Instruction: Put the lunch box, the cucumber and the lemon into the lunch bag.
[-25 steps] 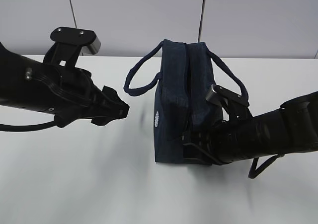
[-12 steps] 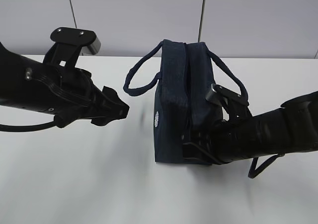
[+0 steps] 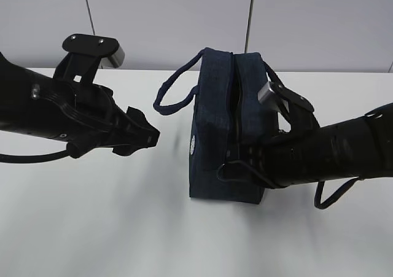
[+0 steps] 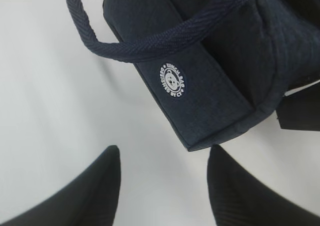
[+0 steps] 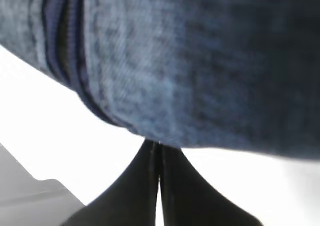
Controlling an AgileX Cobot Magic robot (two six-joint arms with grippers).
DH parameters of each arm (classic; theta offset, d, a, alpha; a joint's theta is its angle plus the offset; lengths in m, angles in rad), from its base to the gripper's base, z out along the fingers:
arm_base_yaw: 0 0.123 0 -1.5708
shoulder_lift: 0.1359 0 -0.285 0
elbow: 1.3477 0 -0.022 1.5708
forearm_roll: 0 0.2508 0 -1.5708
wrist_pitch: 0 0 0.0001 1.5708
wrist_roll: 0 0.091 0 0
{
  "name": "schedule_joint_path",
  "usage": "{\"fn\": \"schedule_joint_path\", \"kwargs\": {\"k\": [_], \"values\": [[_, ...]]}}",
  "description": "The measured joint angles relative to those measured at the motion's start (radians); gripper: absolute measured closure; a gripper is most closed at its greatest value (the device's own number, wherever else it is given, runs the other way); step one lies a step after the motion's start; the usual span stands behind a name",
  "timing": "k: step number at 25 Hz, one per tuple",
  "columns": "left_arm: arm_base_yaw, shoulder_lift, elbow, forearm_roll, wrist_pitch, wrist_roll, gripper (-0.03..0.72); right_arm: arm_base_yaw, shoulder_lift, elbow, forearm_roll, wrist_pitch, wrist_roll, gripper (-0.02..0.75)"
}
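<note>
The navy lunch bag (image 3: 215,123) stands on the white table (image 3: 123,228), its top seam showing as a dark slit. My right gripper (image 3: 236,165) is shut at the bag's near end. In the right wrist view its tips (image 5: 159,145) press together against the bag's fabric (image 5: 200,60), beside the zipper line (image 5: 65,40). Whether they pinch anything is hidden. My left gripper (image 3: 147,139) hovers open left of the bag. Nothing lies between its fingers (image 4: 165,151), and the bag's corner (image 4: 210,85) is just ahead. The lunch box, cucumber and lemon are out of view.
A loop handle (image 3: 175,96) droops off the bag's left side and hangs over the white emblem (image 4: 172,79) in the left wrist view. A grey panelled wall (image 3: 172,19) stands behind the table's far edge.
My right arm has risen and pushed in along the bag's near end. The bag's upper part has shifted slightly right and its top has spread. The left arm has not moved.
</note>
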Motion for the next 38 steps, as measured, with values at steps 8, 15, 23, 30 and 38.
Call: {"fn": "schedule_joint_path", "kwargs": {"k": [8,15,23,30,38], "values": [[0.0,0.0,0.0,0.0,0.004,0.0,0.305,0.0,0.0,0.0,-0.064,0.036,0.037,0.738],[0.0,0.0,0.0,0.0,0.02,0.002,0.305,-0.002,0.0,0.0,-0.137,0.048,0.037,0.738],[0.0,0.0,0.0,0.0,0.027,0.002,0.305,-0.004,0.0,0.0,-0.104,0.125,0.039,0.738],[0.0,0.0,0.0,0.0,0.049,0.006,0.305,-0.004,-0.001,0.0,-0.155,0.09,0.039,0.724],[0.0,0.0,0.0,0.004,0.053,0.015,0.305,-0.003,-0.001,0.0,-0.129,0.076,0.03,0.405]]}}
